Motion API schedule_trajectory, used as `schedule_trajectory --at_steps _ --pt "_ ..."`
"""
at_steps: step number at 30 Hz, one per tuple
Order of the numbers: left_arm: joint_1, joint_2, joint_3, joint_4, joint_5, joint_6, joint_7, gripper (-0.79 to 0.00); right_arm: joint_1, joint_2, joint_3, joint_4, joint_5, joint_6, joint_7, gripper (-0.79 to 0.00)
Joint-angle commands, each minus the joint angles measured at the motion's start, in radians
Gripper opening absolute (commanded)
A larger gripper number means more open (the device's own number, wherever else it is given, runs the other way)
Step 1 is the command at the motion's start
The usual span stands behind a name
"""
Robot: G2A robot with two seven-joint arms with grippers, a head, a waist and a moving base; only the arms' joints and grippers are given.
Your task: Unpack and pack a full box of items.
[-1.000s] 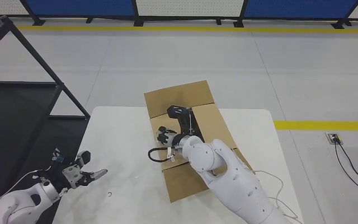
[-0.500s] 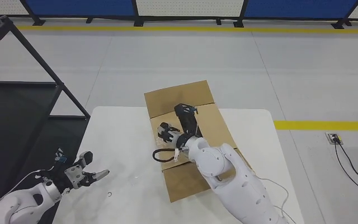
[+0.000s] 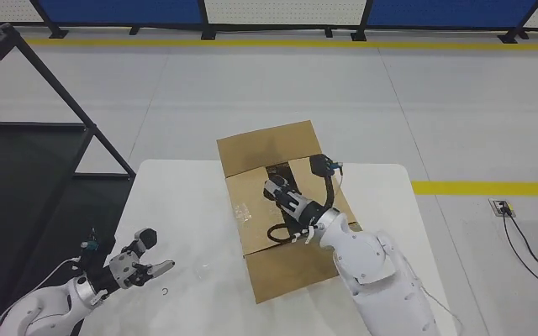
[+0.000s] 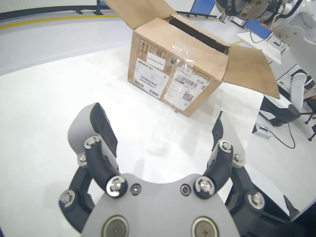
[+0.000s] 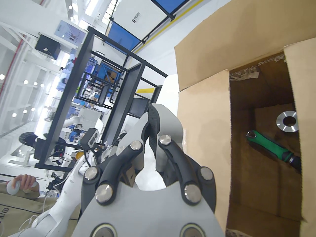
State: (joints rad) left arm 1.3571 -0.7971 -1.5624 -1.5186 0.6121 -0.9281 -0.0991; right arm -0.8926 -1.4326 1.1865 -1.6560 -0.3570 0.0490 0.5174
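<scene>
Right wrist view looks down into the open box [image 5: 205, 114]; a green-handled tool [image 5: 270, 146] lies flat on its floor, long side slanting, with a metal ring [image 5: 286, 121] just beside it; the right end effector [image 5: 152, 119] hangs above the box edge, clenched on nothing; it is far nearer than the left end effector [image 4: 158, 117], spread wide over the table [image 4: 49, 99]; white bar-code stickers [image 4: 187, 85] sit on the box side.
</scene>
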Motion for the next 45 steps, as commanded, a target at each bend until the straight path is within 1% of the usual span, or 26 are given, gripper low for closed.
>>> schedule_trajectory --at_steps 1,3,6,8,9,10,21,24,27,30,31,33,36,39,41,43,45 --pt "-0.001 -0.005 0.025 -0.021 -0.023 -0.018 0.015 0.0 -0.057 0.011 0.064 -0.041 0.042 -0.059 0.01 -0.785" --pt "-0.002 -0.01 0.057 -0.047 -0.052 -0.036 0.011 0.0 -0.107 0.019 0.12 -0.071 0.087 -0.11 0.007 -0.785" --pt "-0.007 -0.018 0.117 -0.087 -0.132 -0.033 -0.016 0.0 -0.173 0.029 0.187 -0.101 0.142 -0.184 -0.014 -0.785" --pt "-0.01 -0.025 0.17 -0.116 -0.23 -0.005 -0.038 0.0 -0.21 0.034 0.223 -0.108 0.19 -0.235 -0.016 -0.77" --pt "-0.02 -0.027 0.19 -0.13 -0.259 0.009 -0.063 0.0 -0.223 0.036 0.237 -0.105 0.206 -0.244 -0.01 -0.643" --pt "-0.025 -0.028 0.199 -0.135 -0.275 0.019 -0.079 0.0 -0.23 0.039 0.246 -0.103 0.213 -0.237 0.002 0.0" --pt "-0.025 -0.028 0.199 -0.135 -0.275 0.019 -0.079 0.0 -0.23 0.039 0.246 -0.103 0.213 -0.237 0.002 0.0" --pt "-0.011 -0.033 0.215 -0.166 -0.288 0.06 -0.075 0.0 -0.237 0.041 0.231 -0.111 0.196 -0.249 0.01 0.0" --pt "-0.006 -0.04 0.252 -0.194 -0.293 0.099 -0.104 0.0 -0.238 0.045 0.23 -0.113 0.188 -0.269 0.024 0.0" --pt "-0.007 -0.047 0.29 -0.2 -0.306 0.131 -0.128 0.0 -0.245 0.05 0.235 -0.112 0.187 -0.291 0.032 0.0" --pt "-0.008 -0.049 0.295 -0.198 -0.296 0.158 -0.129 0.0 -0.248 0.051 0.237 -0.111 0.187 -0.296 0.034 0.0" --pt "-0.004 -0.054 0.294 -0.198 -0.241 0.251 -0.11 0.0 -0.249 0.054 0.241 -0.105 0.19 -0.306 0.034 0.0" --pt "0.018 -0.059 0.286 -0.201 -0.176 0.355 -0.07 0.0 -0.244 0.057 0.246 -0.093 0.201 -0.323 0.035 0.0" --pt "0.061 -0.063 0.274 -0.23 -0.018 0.526 -0.012 0.0 -0.236 0.06 0.249 -0.08 0.217 -0.336 0.036 0.0" --pt "0.085 -0.065 0.27 -0.247 0.1 0.666 0.0 0.0 -0.228 0.062 0.248 -0.069 0.224 -0.342 0.038 0.0" --pt "0.105 -0.071 0.284 -0.281 0.178 0.784 0.015 0.0 -0.219 0.063 0.245 -0.057 0.23 -0.346 0.04 0.0" --pt "0.116 -0.077 0.299 -0.297 0.256 0.9 0.017 0.0 -0.21 0.064 0.24 -0.045 0.234 -0.352 0.042 0.0"
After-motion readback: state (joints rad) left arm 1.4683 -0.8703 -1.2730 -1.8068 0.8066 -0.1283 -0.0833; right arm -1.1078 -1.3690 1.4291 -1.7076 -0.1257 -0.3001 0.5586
